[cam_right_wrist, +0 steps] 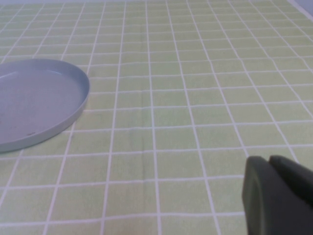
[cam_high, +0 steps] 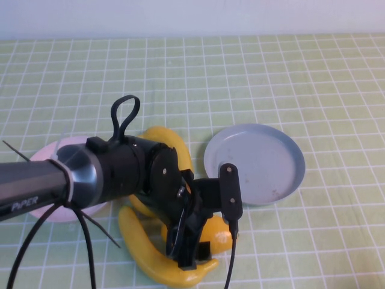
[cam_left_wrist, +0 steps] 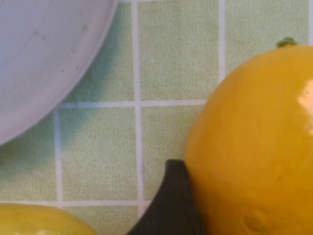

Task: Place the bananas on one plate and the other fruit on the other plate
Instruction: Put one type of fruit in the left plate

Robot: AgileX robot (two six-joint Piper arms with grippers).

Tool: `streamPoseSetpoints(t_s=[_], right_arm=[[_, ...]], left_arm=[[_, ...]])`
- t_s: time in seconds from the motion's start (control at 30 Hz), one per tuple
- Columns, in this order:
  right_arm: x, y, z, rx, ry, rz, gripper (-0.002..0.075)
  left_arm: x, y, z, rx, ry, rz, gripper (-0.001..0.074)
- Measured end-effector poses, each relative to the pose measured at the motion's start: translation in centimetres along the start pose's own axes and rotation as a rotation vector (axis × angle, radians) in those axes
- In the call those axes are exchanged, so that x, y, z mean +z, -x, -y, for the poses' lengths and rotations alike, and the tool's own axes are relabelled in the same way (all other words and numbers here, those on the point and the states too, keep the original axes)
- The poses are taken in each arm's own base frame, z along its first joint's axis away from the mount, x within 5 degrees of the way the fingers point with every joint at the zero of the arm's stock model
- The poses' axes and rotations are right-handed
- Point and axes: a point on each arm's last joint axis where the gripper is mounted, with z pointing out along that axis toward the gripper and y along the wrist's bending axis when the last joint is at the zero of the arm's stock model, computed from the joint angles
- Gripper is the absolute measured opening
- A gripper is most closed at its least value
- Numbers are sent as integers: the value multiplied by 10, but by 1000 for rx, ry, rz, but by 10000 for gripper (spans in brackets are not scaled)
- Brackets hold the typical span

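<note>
Left gripper (cam_high: pixel 201 238) sits low over the fruit cluster at the near edge of the cloth (cam_high: pixel 289 78), its body hiding much of the pile. One finger (cam_left_wrist: pixel 171 205) lies against the side of a mango (cam_high: pixel 218 236), seen close in the left wrist view; the other finger is not visible there, so whether the jaws are spread around the fruit or already pinching it cannot be told. A banana (cam_high: pixel 153 259) curves along the near side, just beside the gripper; a second banana (cam_high: pixel 171 144) arcs behind the wrist. Another bit of yellow (cam_high: pixel 139 208) shows under the arm, possibly the second mango, mostly hidden. Pink plate (cam_high: pixel 51 153) lies to the left, largely covered by the left arm; no fruit shows on the visible part. Blue plate (cam_high: pixel 255 162) lies to the right, just beyond the cluster, empty. Right gripper (cam_right_wrist: pixel 279 198) is out of the high view and parked well apart; only a dark edge shows in its own wrist view, jaws shut and empty. Judged step: the first pick, a mango, nothing yet sorted. Next move calls for a firm grip on the glossy, rounded fruit, a clean lift clear of the bananas, then carrying it to a plate.
</note>
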Motion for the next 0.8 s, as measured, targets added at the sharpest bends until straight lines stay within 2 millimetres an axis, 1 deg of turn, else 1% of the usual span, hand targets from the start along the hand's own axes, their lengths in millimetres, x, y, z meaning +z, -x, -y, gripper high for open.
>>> streamPoseSetpoints(t_s=[0.17, 0.23, 0.3, 0.4, 0.43, 0.5, 0.57, 0.67, 0.73, 0.8], right_arm=[[0, 0, 0, 0, 0, 0, -15], [0, 0, 0, 0, 0, 0, -15], [0, 0, 0, 0, 0, 0, -15], [0, 0, 0, 0, 0, 0, -15], [0, 0, 0, 0, 0, 0, -15], [0, 0, 0, 0, 0, 0, -15], [0, 0, 0, 0, 0, 0, -15], [0, 0, 0, 0, 0, 0, -16], [0, 0, 0, 0, 0, 0, -15], [0, 0, 0, 0, 0, 0, -16]], left_arm=[[-4, 1, -1, 4, 13, 9, 554], [-12, 3, 0, -2, 19, 19, 554], [-25, 5, 3, -49, 24, 40, 554], [-52, 9, 6, -214, 54, 84, 554], [-64, 9, 7, -274, 78, 99, 554], [-80, 3, 5, -393, 122, 94, 554], [-93, -13, -3, -544, 183, 53, 554], [-103, -51, -24, -780, 285, -38, 554], [-110, -75, -38, -885, 351, -61, 554], [-117, -96, -48, -970, 402, -61, 554]])
